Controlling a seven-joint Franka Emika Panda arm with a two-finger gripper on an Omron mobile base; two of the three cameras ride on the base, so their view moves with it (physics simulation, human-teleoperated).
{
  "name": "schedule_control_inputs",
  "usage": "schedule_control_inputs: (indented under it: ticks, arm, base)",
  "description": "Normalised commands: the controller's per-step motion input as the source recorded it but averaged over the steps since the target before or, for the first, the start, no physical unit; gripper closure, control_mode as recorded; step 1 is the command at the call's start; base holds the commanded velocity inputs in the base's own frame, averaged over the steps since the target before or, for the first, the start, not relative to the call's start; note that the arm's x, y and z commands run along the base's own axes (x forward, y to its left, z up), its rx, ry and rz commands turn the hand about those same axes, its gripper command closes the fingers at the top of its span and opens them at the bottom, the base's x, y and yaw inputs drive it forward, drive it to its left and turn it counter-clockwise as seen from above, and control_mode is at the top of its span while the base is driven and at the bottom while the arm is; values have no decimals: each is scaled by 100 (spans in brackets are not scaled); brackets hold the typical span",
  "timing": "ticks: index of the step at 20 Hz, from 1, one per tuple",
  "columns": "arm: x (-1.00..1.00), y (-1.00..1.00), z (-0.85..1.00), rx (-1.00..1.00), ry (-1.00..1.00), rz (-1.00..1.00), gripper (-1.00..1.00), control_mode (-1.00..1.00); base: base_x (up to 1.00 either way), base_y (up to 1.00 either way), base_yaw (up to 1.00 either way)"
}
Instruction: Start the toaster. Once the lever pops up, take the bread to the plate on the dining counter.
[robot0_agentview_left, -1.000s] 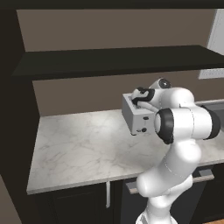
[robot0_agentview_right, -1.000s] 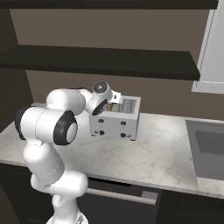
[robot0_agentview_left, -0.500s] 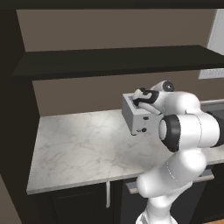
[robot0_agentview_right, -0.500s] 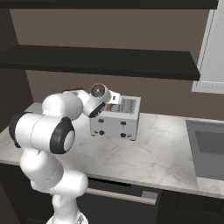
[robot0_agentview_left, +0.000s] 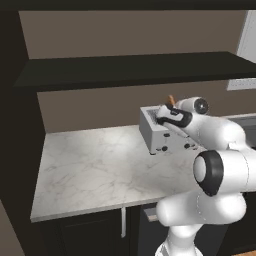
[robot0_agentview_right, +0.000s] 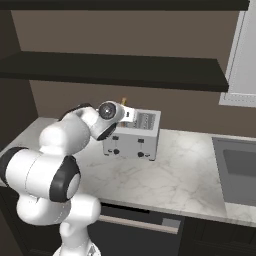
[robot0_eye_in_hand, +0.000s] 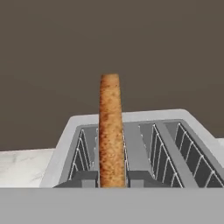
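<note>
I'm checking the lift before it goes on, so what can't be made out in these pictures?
- Bottom of the bread: hand view, hidden between the pincer fingers.
- Bread in the left base view: just an orange tip; the arm covers the rest.
- Toaster top-left corner: right base view, behind the gripper.
- Sink: right base view, cut by the frame edge.

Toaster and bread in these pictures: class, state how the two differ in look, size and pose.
The toaster is silver-grey metal; the bread is tan-brown and grainy. The toaster is a wide box with four slots; the bread is one thin slice, far smaller. The toaster sits flat on the marble counter; the bread stands upright on edge between the claw fingertips. Both look squarish.
</note>
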Motion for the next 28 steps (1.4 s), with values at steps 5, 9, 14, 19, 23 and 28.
schedule_control_inputs:
  ticks: [5, 9, 14, 19, 23, 28]
  arm:
    - [-53, 0, 36, 0, -16, 0, 100, -100]
    - [-68, 0, 36, 0, -13, 0, 100, -100]
    - [-96, -3, 31, 0, -2, -2, 100, -100]
    - [-100, 0, 39, 0, 0, -5, 100, -100]
    - [-100, -6, 44, 0, 3, -4, 100, -100]
    - [-100, -7, 50, 0, 10, -4, 100, -100]
  base:
    - [0, 0, 0]
    - [0, 0, 0]
    - [0, 0, 0]
    - [0, 0, 0]
    - [0, 0, 0]
    - [0, 0, 0]
